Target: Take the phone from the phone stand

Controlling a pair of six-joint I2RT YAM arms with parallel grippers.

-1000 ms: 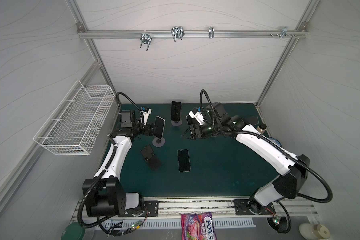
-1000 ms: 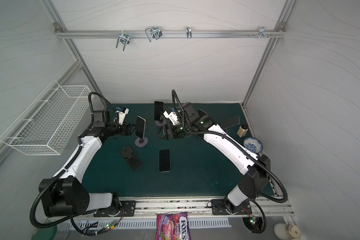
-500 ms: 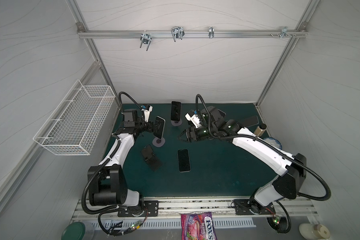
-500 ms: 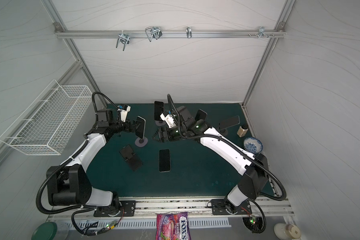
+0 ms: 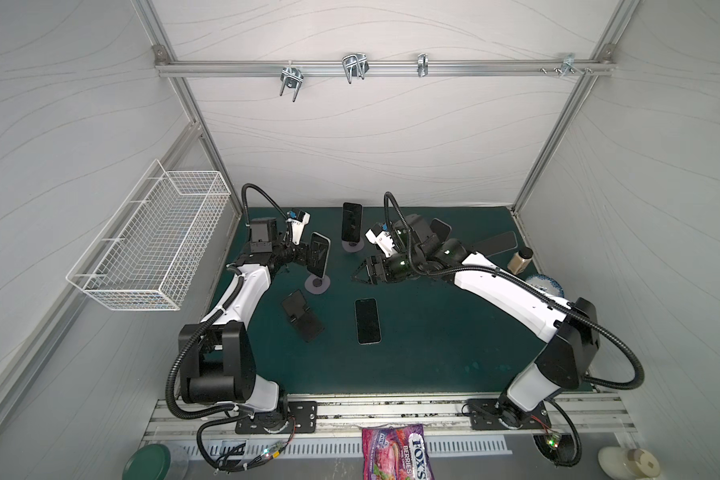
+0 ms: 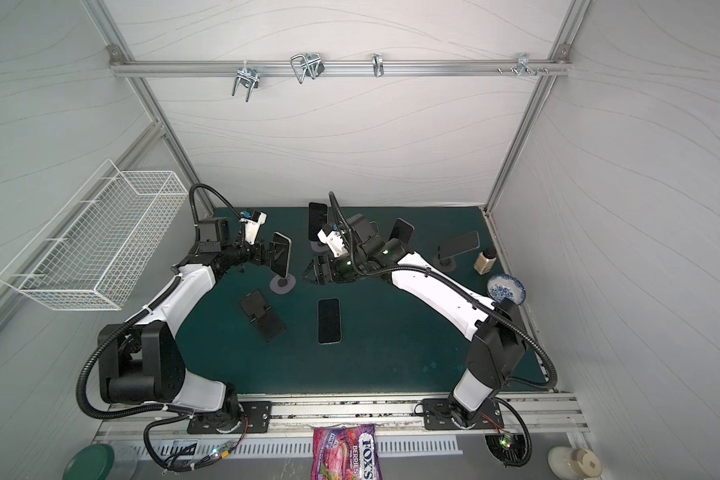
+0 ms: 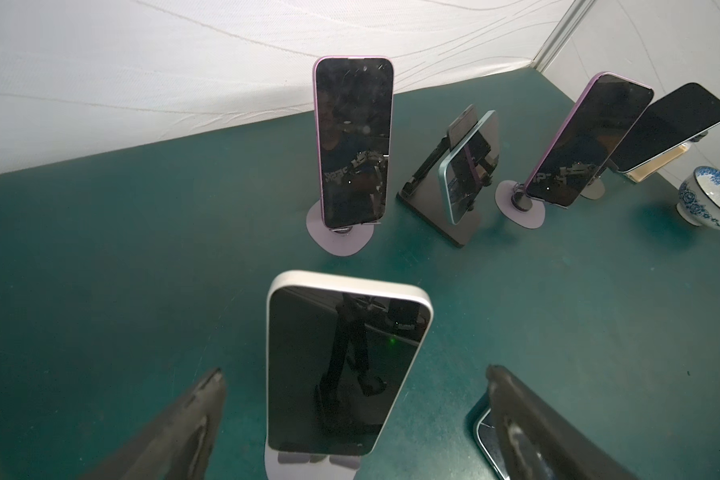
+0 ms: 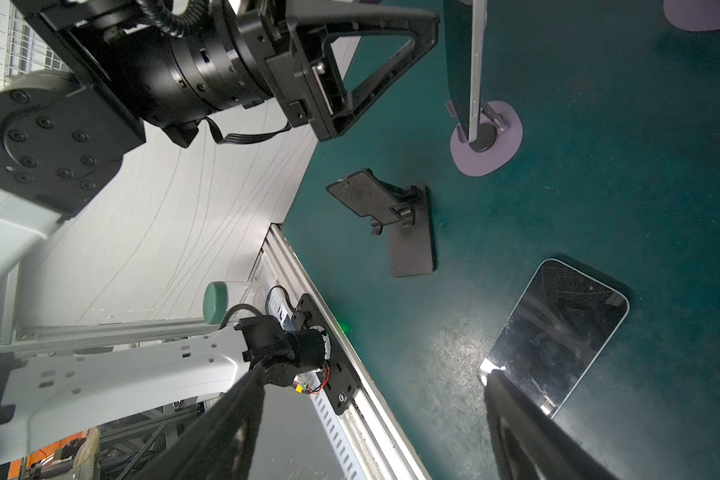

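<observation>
Nearest the front of the green mat, the flat phone and the empty black stand are being left where they were a second ago. Behind them, the right gripper is being carried closer to the middle of the mat than it was then, its jaws being kept partly apart with nothing between them. The left gripper is being held at the phone. Its jaws, narrower a second ago, are now being held fully wide, with one finger at each side of the phone and neither touching it. The phone is still being carried by the lilac round-footed stand, left of centre on the mat. Its long axis is being kept nearly upright, and its dark screen is being turned toward the left gripper. Farthest back, another phone is being held upright on its own stand.
</observation>
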